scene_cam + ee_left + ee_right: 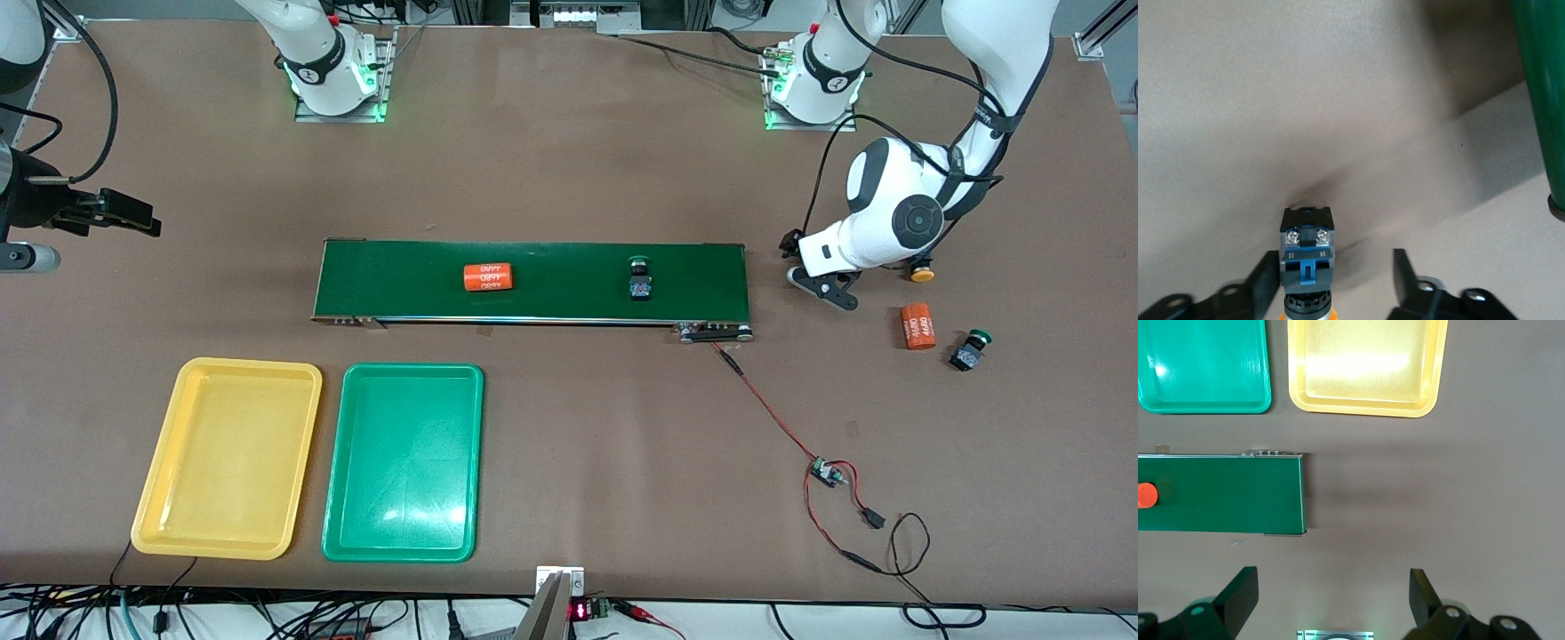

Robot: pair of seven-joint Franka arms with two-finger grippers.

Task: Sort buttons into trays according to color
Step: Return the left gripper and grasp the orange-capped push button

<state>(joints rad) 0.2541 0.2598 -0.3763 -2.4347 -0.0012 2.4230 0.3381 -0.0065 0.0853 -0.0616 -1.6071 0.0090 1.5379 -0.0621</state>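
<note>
A button [1307, 253] with a yellow-orange cap lies on the table between the fingers of my left gripper [1333, 259]. One finger touches its body; the other stands apart, so the gripper is open. In the front view the left gripper [812, 267] is low beside the belt's end, and a yellow-orange cap [922, 274] shows under the arm; I cannot tell if it is the same button. One green button [639, 277] lies on the belt, another [969, 349] on the table. The yellow tray [227, 458] and green tray [404, 462] hold nothing. My right gripper [1333, 579] waits open.
The dark green conveyor belt [569, 267] carries an orange cylinder [488, 277]. Another orange cylinder [918, 326] lies beside the green button on the table. Red and black wires with a small board [827, 471] run from the belt's end toward the front camera.
</note>
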